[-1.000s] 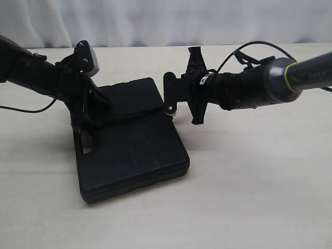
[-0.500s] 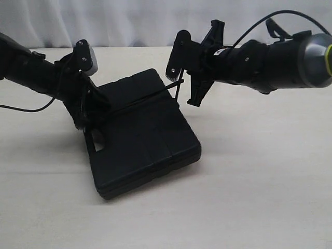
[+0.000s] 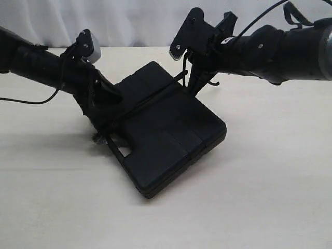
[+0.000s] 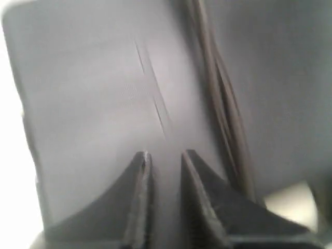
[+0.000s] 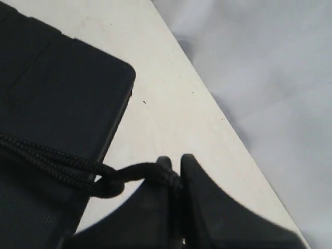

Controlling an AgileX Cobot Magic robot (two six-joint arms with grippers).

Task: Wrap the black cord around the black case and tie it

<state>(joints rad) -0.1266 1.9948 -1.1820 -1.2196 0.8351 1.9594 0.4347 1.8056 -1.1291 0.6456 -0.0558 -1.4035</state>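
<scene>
Your biggest surface is the pale table (image 3: 270, 207). A white curtain (image 3: 129, 21) hangs behind its far edge.

On the table, left of the middle and nearer the far edge than the near one, lies the black case (image 3: 171, 140). It sits skew, with one corner pointing at the near edge. Its handle slot (image 3: 124, 151) faces the left side.

The left arm (image 3: 41, 67) reaches in from the left edge and covers the case's handle-side corner from your exterior view. A thin cable (image 3: 26, 101) droops beneath it. The right arm (image 3: 280, 44) comes in from the right and hangs over the case's far corner.

The left gripper (image 4: 163, 155) is over the lid. Its fingers stand a little apart, with bare lid showing between them. It pinches nothing.

The right gripper (image 5: 176, 163) is clenched on the black cord (image 3: 145, 104), and the strand runs straight into the closed fingers.

The cord crosses the lid as a taut diagonal line, from the left gripper's side up to the right gripper. In the right wrist view it shows as doubled strands on the lid, looped just off the case's edge. In the left wrist view it passes just beside one finger (image 4: 207, 207).
</scene>
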